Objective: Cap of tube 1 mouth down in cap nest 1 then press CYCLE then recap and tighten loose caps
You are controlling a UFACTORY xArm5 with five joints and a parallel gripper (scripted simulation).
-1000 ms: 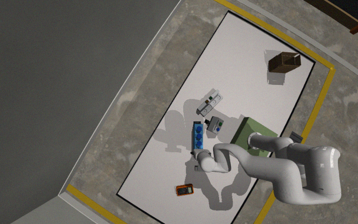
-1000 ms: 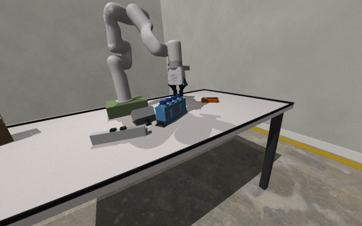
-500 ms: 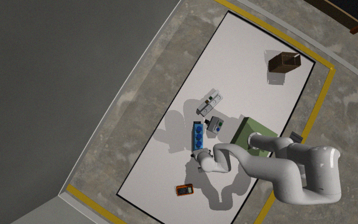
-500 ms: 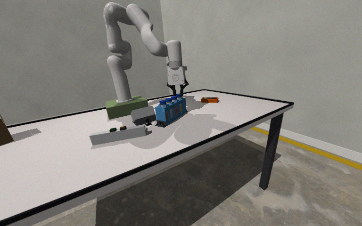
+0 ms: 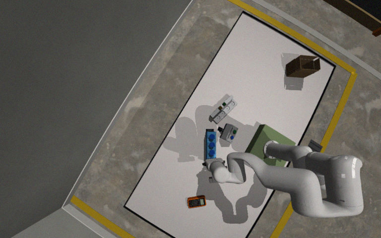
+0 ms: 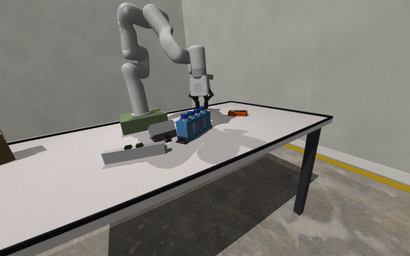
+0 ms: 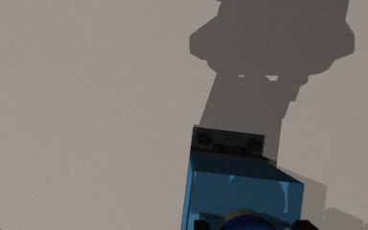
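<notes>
Station (image 6: 193, 128): 4 caps on. Tool (image 6: 201, 105) over its end tube, released, gripping nothing. Cap tray (image 6: 133, 153) nests unfilled; unscrewing step appears unfinished.

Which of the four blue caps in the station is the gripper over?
The end cap nearest the orange meter, farthest from the key housing. The gripper, open, straddles it; the other three stand uncovered.

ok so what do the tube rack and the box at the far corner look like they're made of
Tube rack: looks like translucent blue plastic, since coloured tube contents show through its front wall. Box: probably cardboard, being matte brown with thin walls and an open top. Neither can be confirmed from looks alone.
</notes>
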